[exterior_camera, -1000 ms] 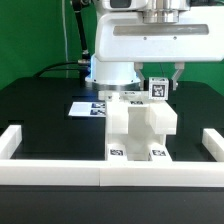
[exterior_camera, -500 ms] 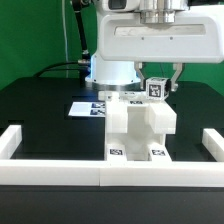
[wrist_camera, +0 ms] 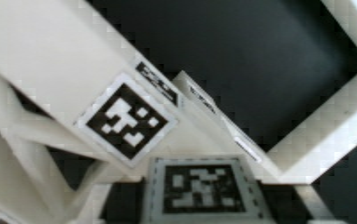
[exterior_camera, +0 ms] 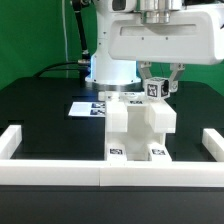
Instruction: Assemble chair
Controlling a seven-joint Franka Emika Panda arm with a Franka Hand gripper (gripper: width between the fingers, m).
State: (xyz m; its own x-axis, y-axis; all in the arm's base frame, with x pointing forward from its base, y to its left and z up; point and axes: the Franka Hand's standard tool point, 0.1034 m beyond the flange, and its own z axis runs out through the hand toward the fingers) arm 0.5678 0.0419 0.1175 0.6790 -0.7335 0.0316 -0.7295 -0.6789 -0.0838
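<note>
Two grey fingers (exterior_camera: 146, 79) of the gripper (exterior_camera: 157, 86) stand narrow, closed on a small white tagged block (exterior_camera: 156, 90) whose printed face looks toward the exterior camera. Directly under the jaws, touching or very nearly touching the held block, stands the partly built chair (exterior_camera: 138, 125), made of chunky white blocks joined in a stepped shape. The wrist view shows two square tags (wrist_camera: 130, 118) on white plastic at very close range. Their patterns can be made out, but I cannot tell which piece each belongs to. Below the jaws spreads the black table (exterior_camera: 40, 115). Off to one side of the jaws, toward the exterior view's left, the marker board (exterior_camera: 88, 107) lies flat on it. Farthest from the jaws, white border rails (exterior_camera: 110, 172) line the table's front and sides.
</note>
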